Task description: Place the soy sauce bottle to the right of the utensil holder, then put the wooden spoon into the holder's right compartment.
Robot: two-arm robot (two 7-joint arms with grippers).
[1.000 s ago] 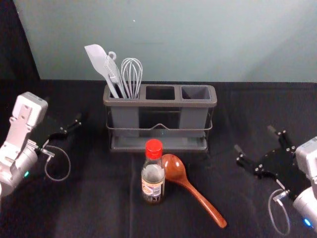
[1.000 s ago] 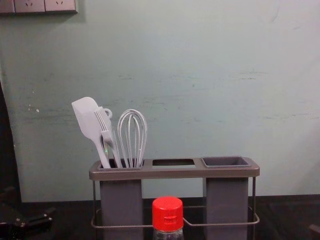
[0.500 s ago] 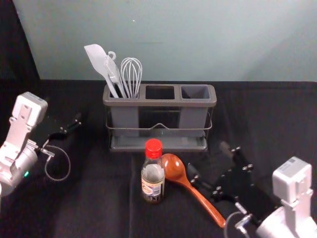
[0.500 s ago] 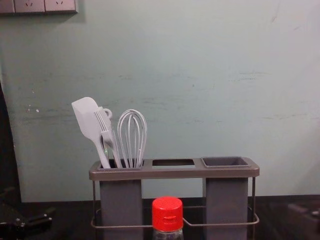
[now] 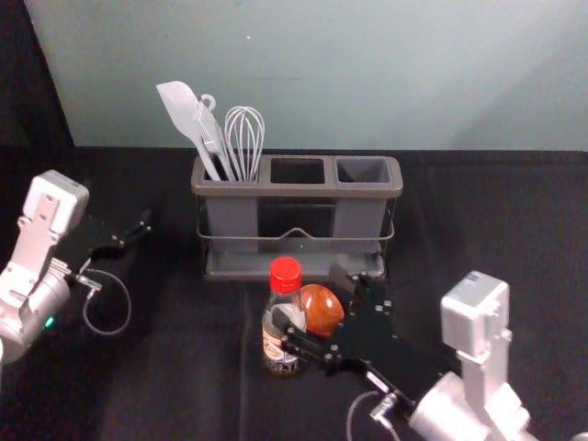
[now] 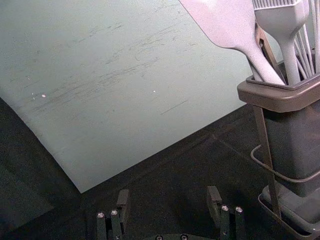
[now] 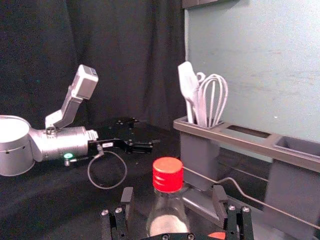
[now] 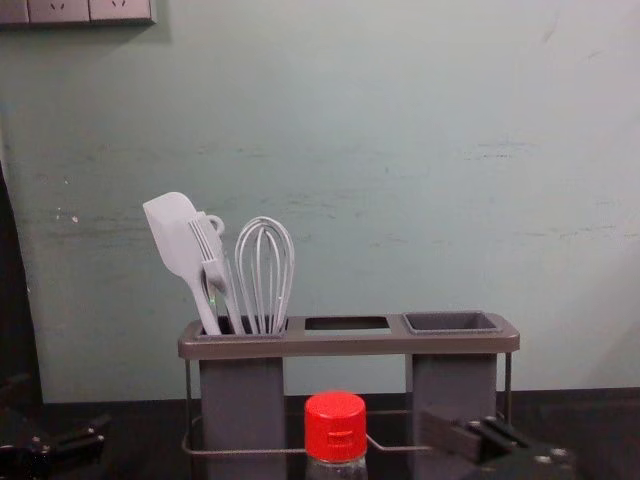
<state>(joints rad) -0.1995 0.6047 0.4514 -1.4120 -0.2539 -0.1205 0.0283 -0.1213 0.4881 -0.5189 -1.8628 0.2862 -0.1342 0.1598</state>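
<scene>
One bottle (image 5: pixel 286 296) is standing upright on the dark cloth (image 5: pixel 478 230), in front of the holder (image 5: pixel 299 191) and left of its middle. Its label (image 5: pixel 273 347) is facing the head camera, partly covered by a finger; the print is too small to read. The red cap (image 8: pixel 335 428) is bearing a raised mark, illegible. The right gripper (image 5: pixel 309 296) is reaching in at the bottle, fingers spread wide on either side, gripping nothing. The spoon (image 5: pixel 322 310) is lying just right of the bottle, its bowl showing between those fingers, leaving scant room there. The holder's left compartment is carrying a spatula (image 5: pixel 179 108), brush (image 5: pixel 210 135) and whisk (image 5: pixel 243 138); its right compartment is standing open upward. Cloth is extending well beyond the holder's right end. The left gripper (image 5: pixel 124 220) is hanging idle left of the holder, fingers well apart, holding nothing.
</scene>
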